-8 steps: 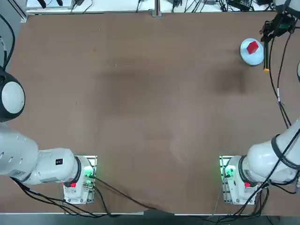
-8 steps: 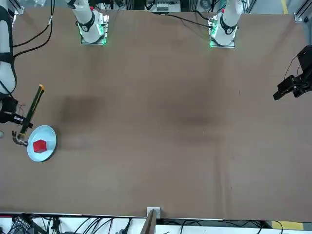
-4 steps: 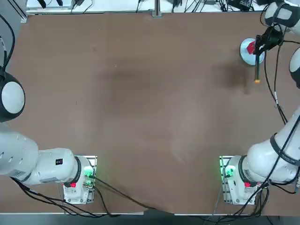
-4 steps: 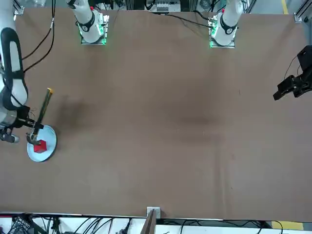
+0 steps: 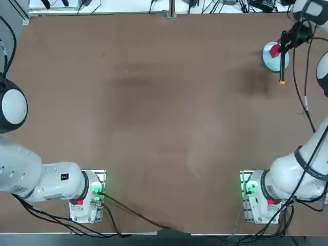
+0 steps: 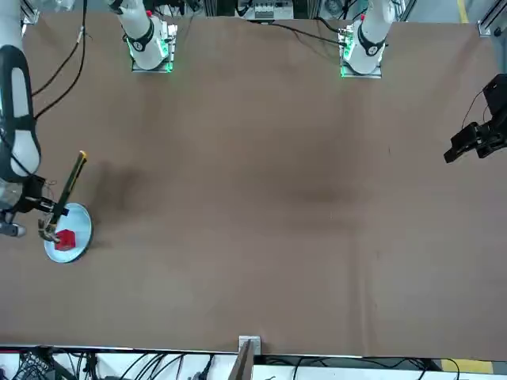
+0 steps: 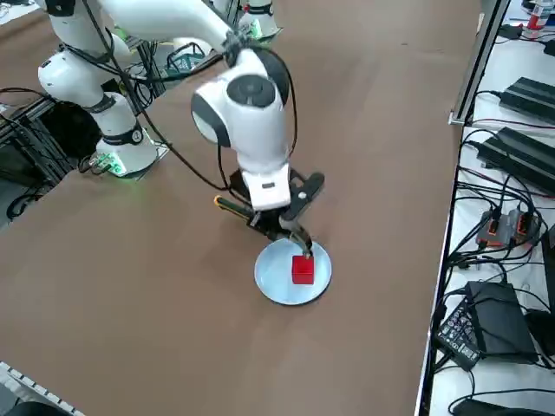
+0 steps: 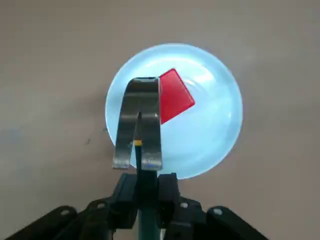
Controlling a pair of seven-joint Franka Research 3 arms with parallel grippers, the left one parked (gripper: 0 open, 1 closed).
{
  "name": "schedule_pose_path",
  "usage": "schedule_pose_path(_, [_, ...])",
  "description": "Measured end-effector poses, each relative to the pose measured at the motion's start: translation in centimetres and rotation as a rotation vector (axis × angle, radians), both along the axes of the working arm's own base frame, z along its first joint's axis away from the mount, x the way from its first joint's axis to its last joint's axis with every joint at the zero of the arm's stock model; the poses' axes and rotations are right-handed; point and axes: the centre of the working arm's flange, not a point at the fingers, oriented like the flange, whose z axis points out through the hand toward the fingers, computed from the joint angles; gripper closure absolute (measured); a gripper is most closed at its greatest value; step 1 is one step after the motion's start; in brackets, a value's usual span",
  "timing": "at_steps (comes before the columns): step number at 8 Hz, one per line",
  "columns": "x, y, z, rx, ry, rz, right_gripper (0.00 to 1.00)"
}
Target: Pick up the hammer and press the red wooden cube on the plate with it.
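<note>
right gripper (image 8: 146, 182) is clamped on the slender olive-handled hammer (image 8: 138, 127); its metal head is held over the small red wooden cube (image 8: 174, 96) (on the round pale-blue plate (image 8: 212, 135)); a straight downward press is required next.

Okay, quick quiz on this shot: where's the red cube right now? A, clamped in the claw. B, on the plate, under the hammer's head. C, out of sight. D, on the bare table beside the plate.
B: the red cube sits on the plate, with the head of the hammer over its edge, while the right claw is shut on the handle.
</note>
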Motion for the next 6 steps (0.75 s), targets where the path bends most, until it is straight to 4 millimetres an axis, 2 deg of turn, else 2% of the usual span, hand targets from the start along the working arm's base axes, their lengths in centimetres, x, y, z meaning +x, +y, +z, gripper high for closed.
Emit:
schedule_pose_path(1, [0.2, -0.2, 1.9, -0.015, -0.001, 0.012, 0.79])
schedule_pose_path(2, [0.2, -0.3, 2.2, -0.018, 0.005, 0.014, 0.79])
schedule_pose_path(3, [0.1, -0.4, 0.9, -0.013, 0.028, 0.012, 0.79])
schedule_pose_path(5, [-0.1, -0.6, -3.6, -0.001, 0.088, 0.01, 0.79])
schedule_pose_path(6, [-0.1, -0.7, -4.8, 0.001, 0.101, 0.01, 0.79])
